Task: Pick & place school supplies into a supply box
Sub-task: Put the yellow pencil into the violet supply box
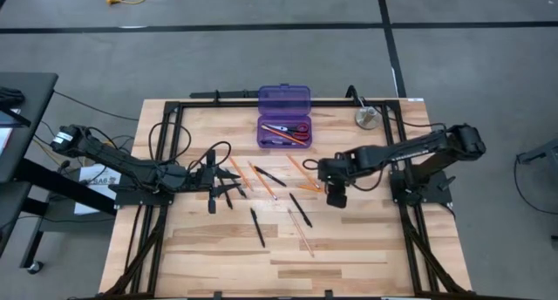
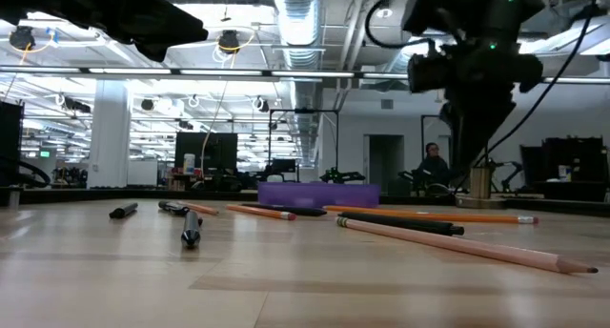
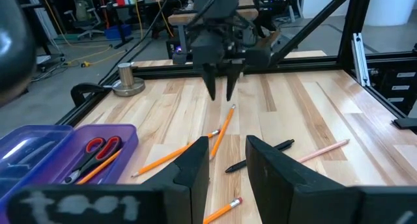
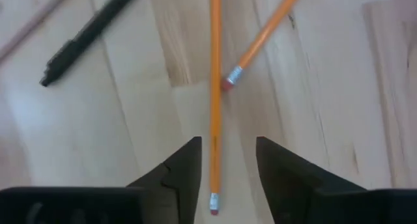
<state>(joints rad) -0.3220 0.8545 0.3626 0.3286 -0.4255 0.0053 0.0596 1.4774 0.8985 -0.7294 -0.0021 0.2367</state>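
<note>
Right hand (image 4: 228, 165) astride orange pencil (image 4: 215, 87)

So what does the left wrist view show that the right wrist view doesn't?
Only the left wrist view shows the purple supply box with red-handled scissors inside, the metal disc, the table frame, and the whole right gripper pointing down over the table. Only the right wrist view shows, close up, an orange pencil lying on the wood in line with the gap between that gripper's open fingers, its eraser end near them. Both show orange pencils and a black pen on the wooden table.
</note>
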